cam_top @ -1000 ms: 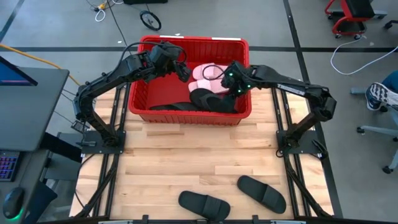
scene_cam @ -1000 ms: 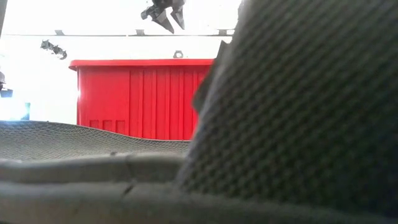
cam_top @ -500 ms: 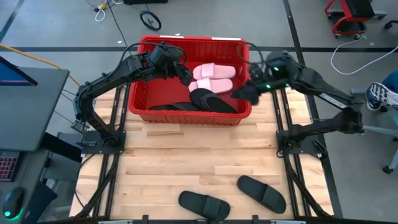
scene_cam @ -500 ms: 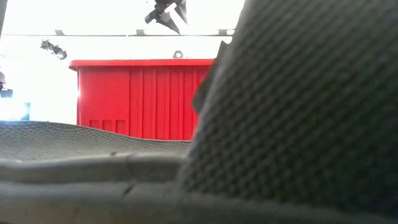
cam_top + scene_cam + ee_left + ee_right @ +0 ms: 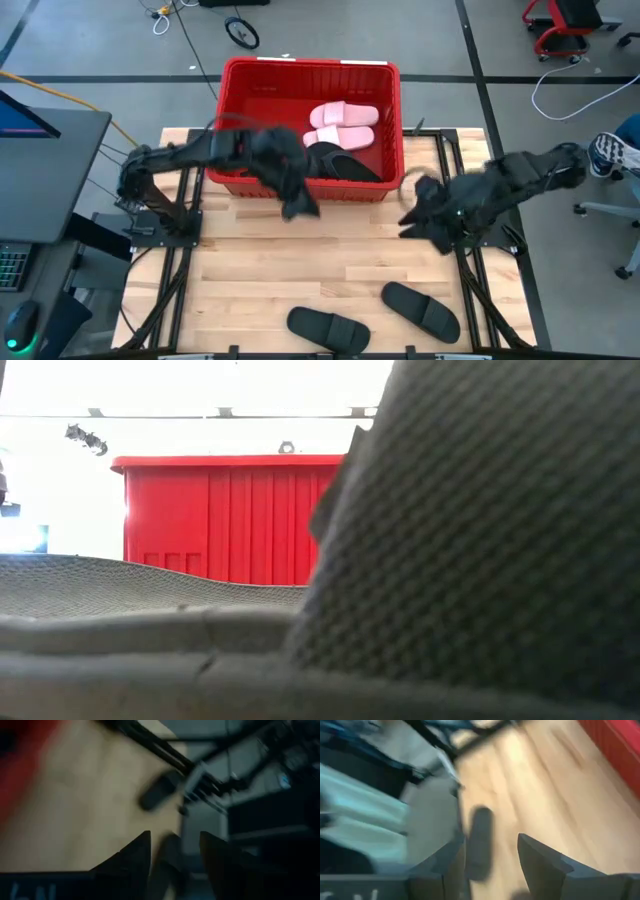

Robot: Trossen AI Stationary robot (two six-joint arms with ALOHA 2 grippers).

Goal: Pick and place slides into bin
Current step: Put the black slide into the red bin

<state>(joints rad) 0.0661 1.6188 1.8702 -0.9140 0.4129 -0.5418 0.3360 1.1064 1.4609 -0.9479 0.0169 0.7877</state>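
Observation:
The red bin (image 5: 262, 86) stands at the table's far middle. In it lie two pale pink slides (image 5: 343, 122) and black slides (image 5: 345, 165). Two more black slides (image 5: 328, 328) (image 5: 422, 308) lie flat on the table by its near edge. My left gripper (image 5: 298, 206) is open and empty, just in front of the bin's near wall. My right gripper (image 5: 412, 210) is open and empty, off the bin's near right corner. Each wrist view shows open fingers (image 5: 175, 862) (image 5: 487, 865) over bare wood, with a black slide (image 5: 157, 795) (image 5: 479, 842) ahead.
In the low view a black slide (image 5: 480, 540) stands right against the camera and hides most of the table; its sole (image 5: 150, 590) lies low in front, with the bin (image 5: 230, 520) behind. Bare wood (image 5: 300, 260) lies between the bin and the near slides.
Both grippers have left the space over the bin and swung fast toward the table's near edge, both blurred. The left has gone from the bin's far left to in front of its near wall. The right first went out over the bin's right wall, then nearer.

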